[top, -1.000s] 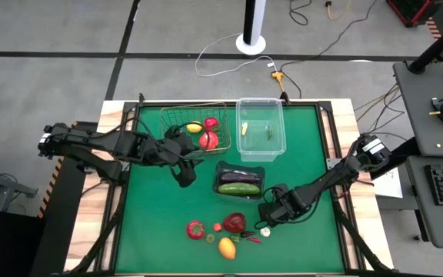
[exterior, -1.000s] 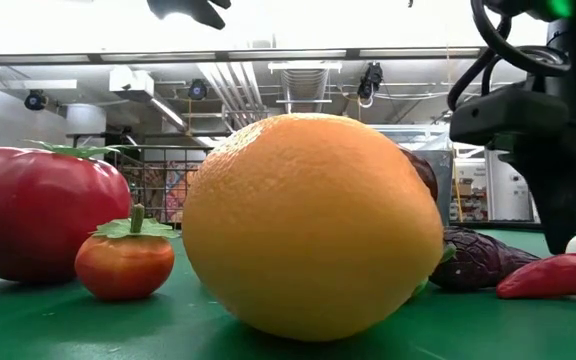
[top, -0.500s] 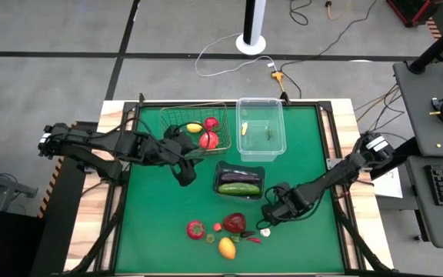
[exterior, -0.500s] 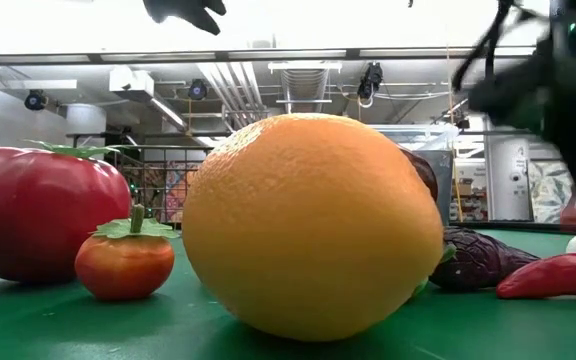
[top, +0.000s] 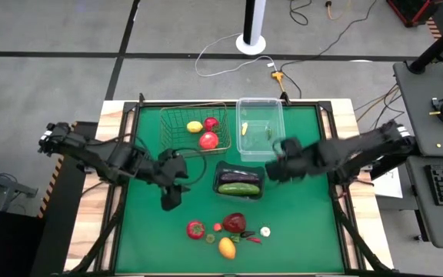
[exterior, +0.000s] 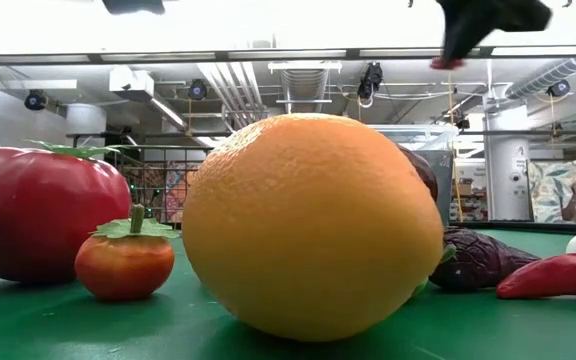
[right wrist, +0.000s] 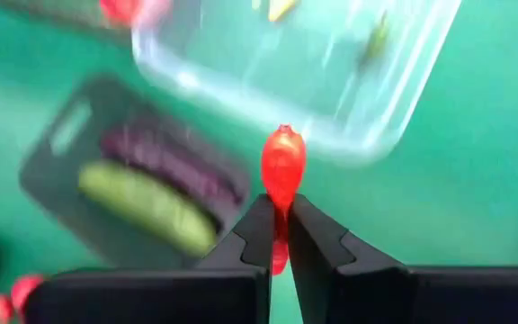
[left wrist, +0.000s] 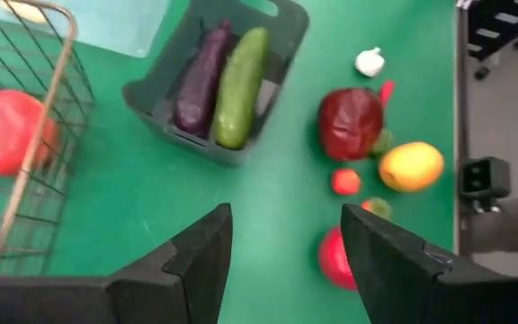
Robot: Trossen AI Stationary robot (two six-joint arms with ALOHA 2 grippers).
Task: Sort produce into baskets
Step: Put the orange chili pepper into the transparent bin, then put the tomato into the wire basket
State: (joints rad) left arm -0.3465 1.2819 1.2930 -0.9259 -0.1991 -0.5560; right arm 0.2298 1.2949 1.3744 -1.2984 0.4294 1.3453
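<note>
My right gripper (top: 272,168) is shut on a small red chili (right wrist: 282,162), high above the table between the dark tray (top: 261,171) and the clear tub (top: 278,138); it shows at the top of the low view (exterior: 460,50). My left gripper (top: 168,203) is open and empty, near of the wire basket (top: 177,115). The basket holds a lemon (top: 194,127) and two red fruits. The tray holds an eggplant (top: 237,177) and a cucumber (top: 239,188). The tub holds a yellow chili (top: 244,128) and a green chili (top: 269,133). My right gripper pinches the red chili between its two fingertips (right wrist: 261,216). The chili's thick end (right wrist: 283,148) sticks out past the fingertips and its thin end (right wrist: 280,256) shows in the gap behind them. The chili lies along the fingers, lifted clear of the table.
On the near part of the green mat lie a red tomato (top: 196,229), a dark-red fruit (top: 234,223), white garlic (top: 265,231), an orange fruit (top: 226,248) and several tiny pieces (top: 248,237). Bare mat lies left of them and along the right side.
My right gripper has risen from the mat beside the garlic and gone toward the far edge, to the gap between tray and tub, carrying the red chili clear of the table. My left gripper has gone from beside the wire basket toward the near edge.
</note>
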